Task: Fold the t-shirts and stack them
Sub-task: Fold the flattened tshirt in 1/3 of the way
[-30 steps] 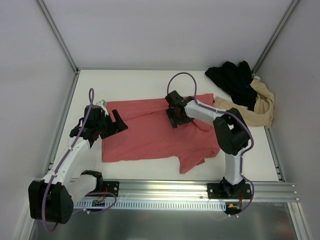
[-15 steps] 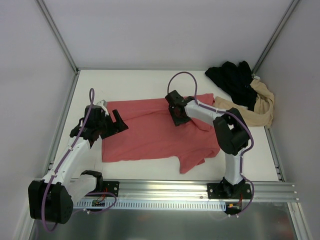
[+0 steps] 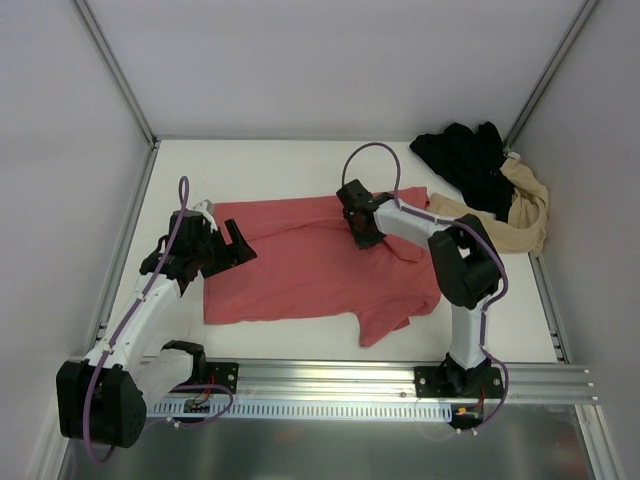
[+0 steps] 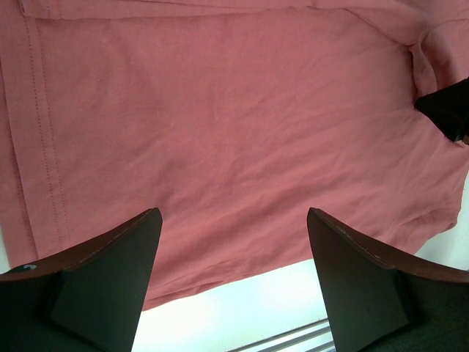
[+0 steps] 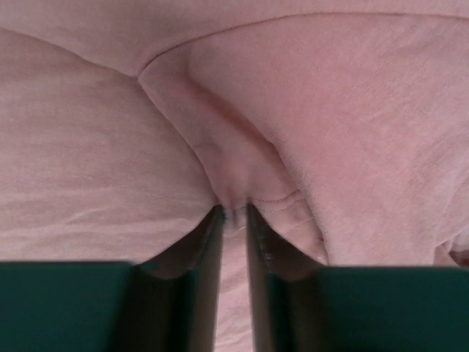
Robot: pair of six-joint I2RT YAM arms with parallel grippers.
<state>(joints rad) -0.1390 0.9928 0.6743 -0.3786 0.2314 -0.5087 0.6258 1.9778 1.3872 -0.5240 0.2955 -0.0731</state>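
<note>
Status, left to right. Left end effector hangs over the left edge of the coral-red t-shirt. Its jaws are spread wide with nothing in them, and its wrist view shows only flat cloth below the fingers.

The shirt lies spread and mostly flat across the middle of the desk, long side running left to right. There are soft wrinkles toward its right end and one flap trailing toward the near edge.

Right end effector sits well in from the shirt's far edge, right of centre. Its jaws are almost together, with a small ridge of cloth nipped between the tips.

Black t-shirt and beige t-shirt are heaped unfolded in the far right corner, touching each other.

Handling, my read:
- **Weight and stiffness:** it's light, limp knit with no stiffness, so whatever you don't hold will sag and drag.
- **Surface:** it's neither fragile nor slippery. Expect it to cling and bunch on the desk rather than slide.
- **Where to hold:** one pinch only pulls up a tent. You want two holds well apart on the same edge, at corners or along a seam where the cloth is doubled.
- **Layers:** check that the pinch takes only the top layer unless you mean to carry both.
</note>
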